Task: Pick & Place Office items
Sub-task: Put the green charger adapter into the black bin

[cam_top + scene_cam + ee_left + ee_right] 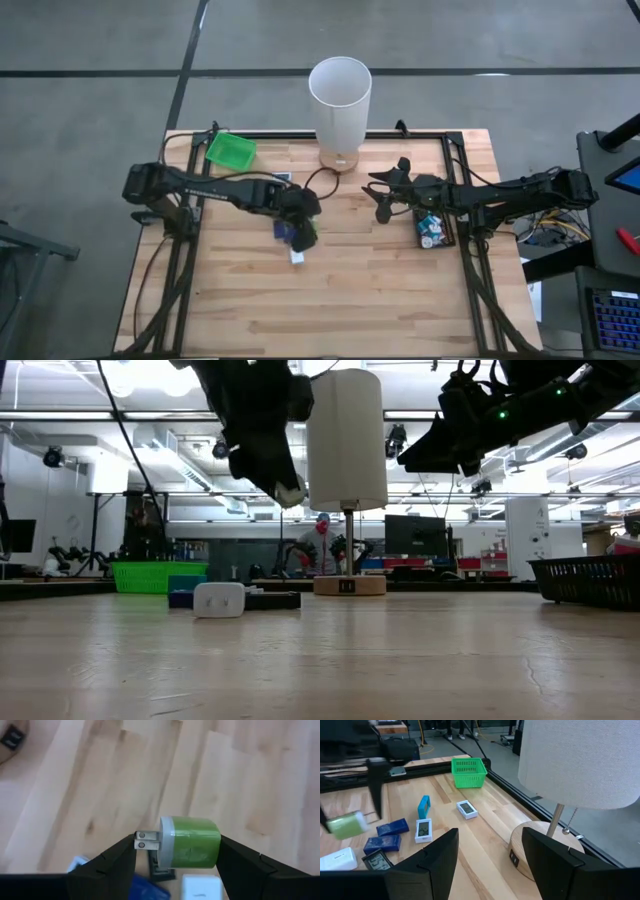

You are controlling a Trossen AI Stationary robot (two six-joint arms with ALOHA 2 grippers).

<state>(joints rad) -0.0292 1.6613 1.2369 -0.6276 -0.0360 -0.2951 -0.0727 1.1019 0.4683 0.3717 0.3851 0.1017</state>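
Your left gripper [175,851] is clamped on a green plug adapter [190,843], held clear above the table [380,290], its two metal prongs sticking out sideways between the fingers [107,862]. Directly beneath it lie the remaining loose office items: from the right wrist view you can count two dark blue rectangles [392,827], one teal piece [423,806] standing on edge, two white display units [423,830], one dark display piece [377,861] and one white block [339,859]. Far left sits one green basket [231,151]. To the right, your right gripper [490,857] hovers with fingers apart and empty, beside the one lamp [340,105], near one black tray [434,229].
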